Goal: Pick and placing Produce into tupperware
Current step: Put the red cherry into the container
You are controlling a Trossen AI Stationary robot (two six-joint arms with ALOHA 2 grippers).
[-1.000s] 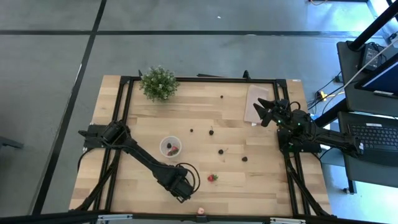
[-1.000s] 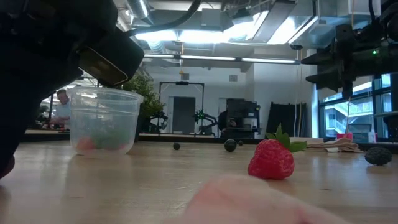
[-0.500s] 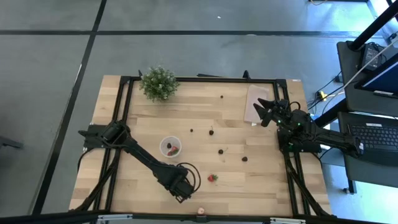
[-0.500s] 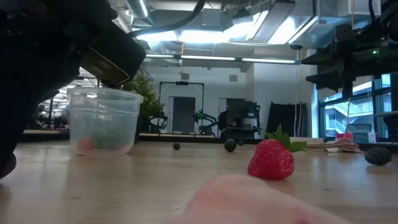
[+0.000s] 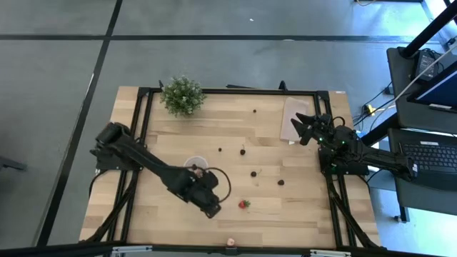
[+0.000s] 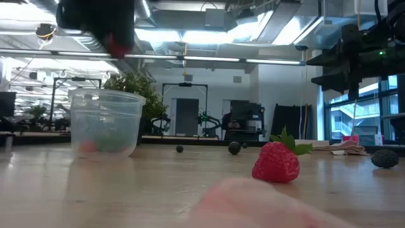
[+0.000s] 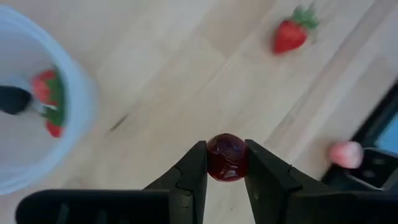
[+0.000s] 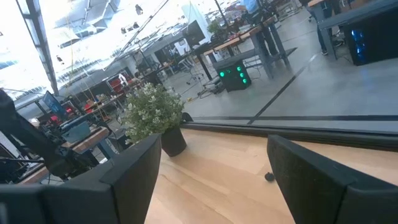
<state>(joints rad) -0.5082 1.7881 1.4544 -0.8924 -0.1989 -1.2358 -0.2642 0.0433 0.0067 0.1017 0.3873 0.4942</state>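
Note:
My left gripper (image 7: 226, 163) is shut on a dark red cherry (image 7: 227, 157), up in the air near the table's front, just on the near-right side of the tupperware (image 5: 194, 165). In the low view the cherry (image 6: 116, 44) shows high above the tupperware (image 6: 104, 123). The translucent cup stands on its base and holds strawberries and a dark berry (image 7: 12, 99). A strawberry (image 5: 244, 204) lies on the wood to the right of the gripper. Dark berries (image 5: 254, 173) lie scattered mid-table. My right gripper (image 5: 305, 127) waits open at the right edge. My left gripper pinches the cherry's two opposite sides (image 7: 211, 158) between its two fingers, at their free ends. The fingers come steeply from above, pointing down. The cherry hangs lifted clear of the table.
A bushy potted plant (image 5: 182, 95) stands at the far left and a beige sheet (image 5: 294, 118) lies at the far right. A pink piece (image 5: 230, 243) sits at the near edge. Bare wood lies between the tupperware and the strawberry.
My left gripper has risen from the tabletop and gone slightly toward the tupperware. In the low view it filled the left side and now shows only at the top, with the cherry lifted clear.

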